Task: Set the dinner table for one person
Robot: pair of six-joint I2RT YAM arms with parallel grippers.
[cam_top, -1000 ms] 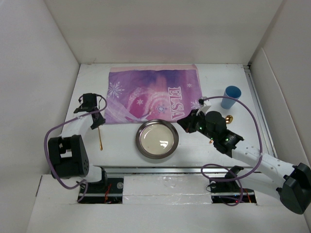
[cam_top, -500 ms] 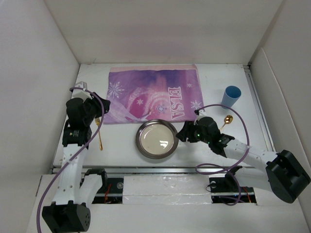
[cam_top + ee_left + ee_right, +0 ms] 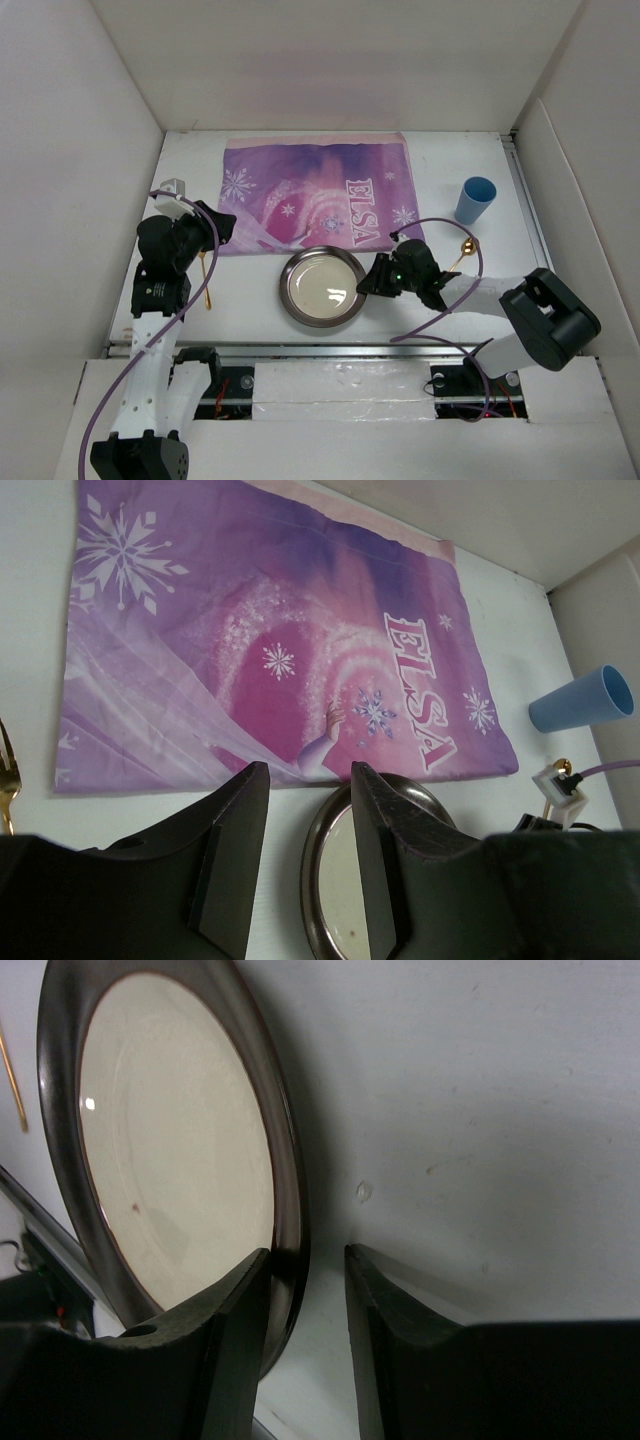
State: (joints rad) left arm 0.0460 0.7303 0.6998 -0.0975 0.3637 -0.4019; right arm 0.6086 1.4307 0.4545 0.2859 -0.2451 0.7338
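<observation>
Whiteness marked the dinner table (image 3: 250,300): we saw a large, flat, smooth rectangle, plain all over, spread beneath both arms between white walls and far bigger than anything lying on it. On its far half lay a purple cloth mat (image 3: 310,195) printed with snowflakes and the word ELSA, soft and slightly creased. Just near of the mat sat a round plate (image 3: 322,287) with a glossy dark rim and a cream centre. A slim gold fork (image 3: 206,280) lay on the left, a gold spoon (image 3: 465,250) on the right, and a blue cup (image 3: 475,200) stood beyond the spoon, towards the far right. The top view gave us this whole layout, but it could not show us how the fingers stood. The left wrist view did: the left gripper (image 3: 305,775) hung above the table with its dark fingers parted and nothing between them, looking over the mat's near edge and the plate's far rim. The right wrist view showed the right gripper (image 3: 305,1255) low at the plate's right side, its fingers a modest gap apart, one over the rim, the other over bare tabletop. We could not tell whether either finger touched the rim. That close view also showed faint specks on the table's matte surface.
</observation>
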